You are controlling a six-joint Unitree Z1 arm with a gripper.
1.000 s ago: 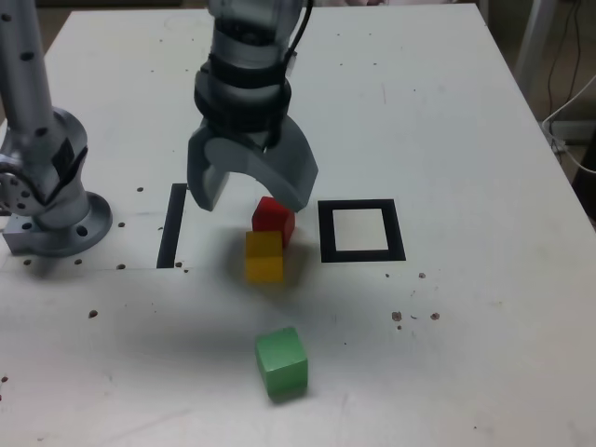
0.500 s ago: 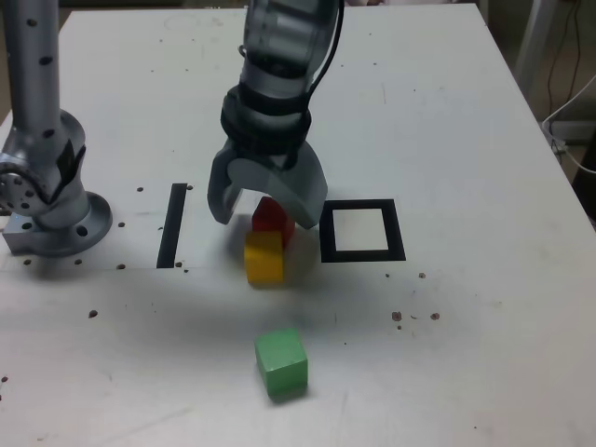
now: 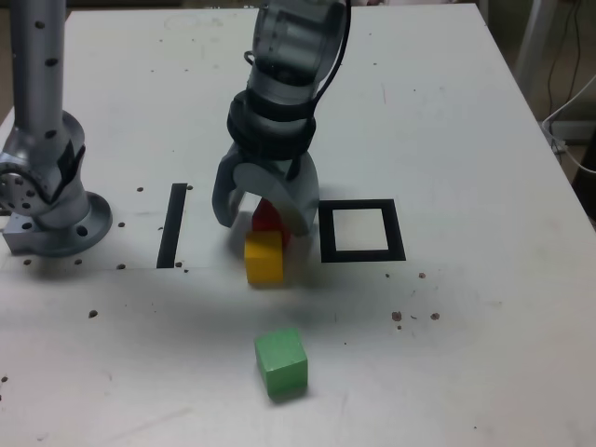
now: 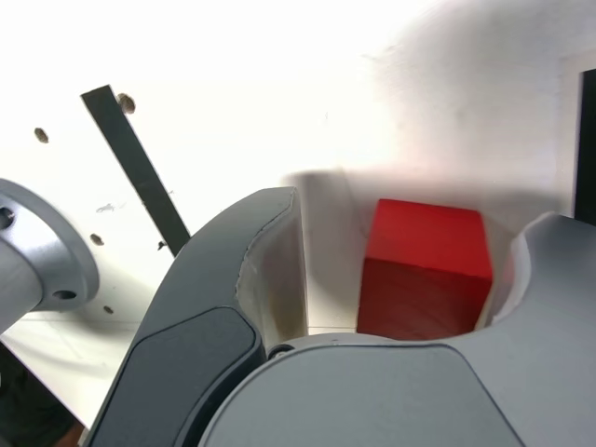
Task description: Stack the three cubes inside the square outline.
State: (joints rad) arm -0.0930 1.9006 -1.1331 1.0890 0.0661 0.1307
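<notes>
The red cube (image 3: 269, 215) sits on the white table with the yellow cube (image 3: 264, 258) touching its near side. My gripper (image 3: 263, 220) is down over the red cube, one finger on each side. In the wrist view the red cube (image 4: 424, 265) lies between the fingers of the gripper (image 4: 414, 219); one finger (image 4: 270, 251) stands a small gap off it, the other looks close against it. The green cube (image 3: 281, 361) lies alone nearer the camera. The square outline (image 3: 325, 231) is on the exterior view's right of the gripper, with nothing inside.
A straight black strip (image 3: 172, 225) lies on the exterior view's left of the cubes, and the arm's grey base (image 3: 51, 209) stands beyond it. The strip (image 4: 140, 168) and base (image 4: 37, 251) also show in the wrist view. Small holes dot the table.
The gripper has come down over the red cube, and its jaws have narrowed around it. The cubes have not moved.
</notes>
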